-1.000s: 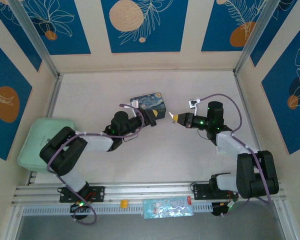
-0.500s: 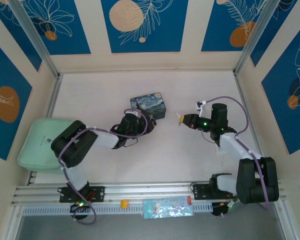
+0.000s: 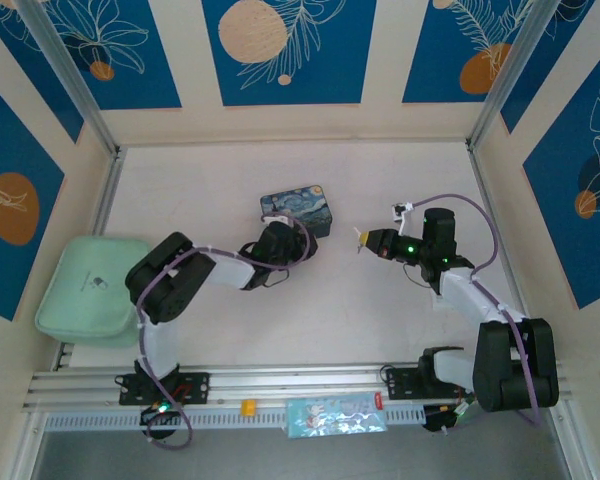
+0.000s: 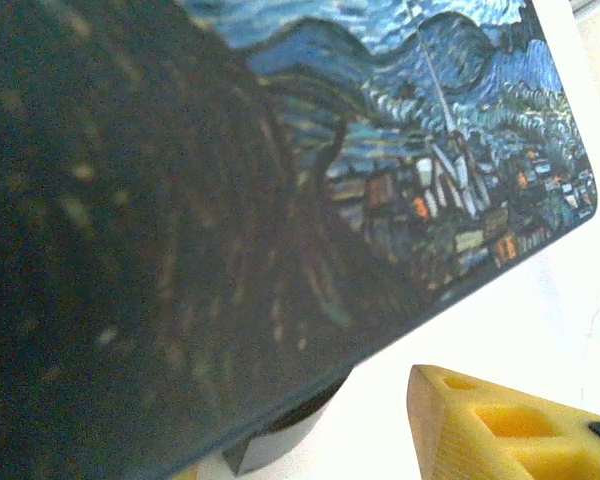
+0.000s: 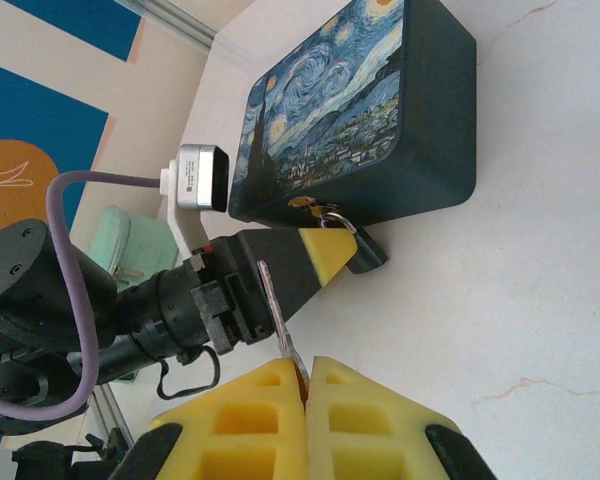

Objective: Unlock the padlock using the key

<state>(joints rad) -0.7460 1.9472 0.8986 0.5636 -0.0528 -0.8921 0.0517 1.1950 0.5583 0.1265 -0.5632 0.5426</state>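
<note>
right gripper (image 5: 305, 375) is pinched closed on the key (image 5: 278, 310), whose blade pokes out past its tips. well ahead of those tips, the padlock (image 5: 366, 250) hangs at the near wall of the painted box (image 5: 360, 120). left gripper (image 5: 325, 255) sits just beside the lock; whether it grips anything i cannot tell. over the last second the left arm has dropped down to the near side of the box while the right has eased back slightly, so insertion looks not yet begun.

Left end effector (image 3: 298, 239) nearer the padlock (image 5: 366, 251)
</note>
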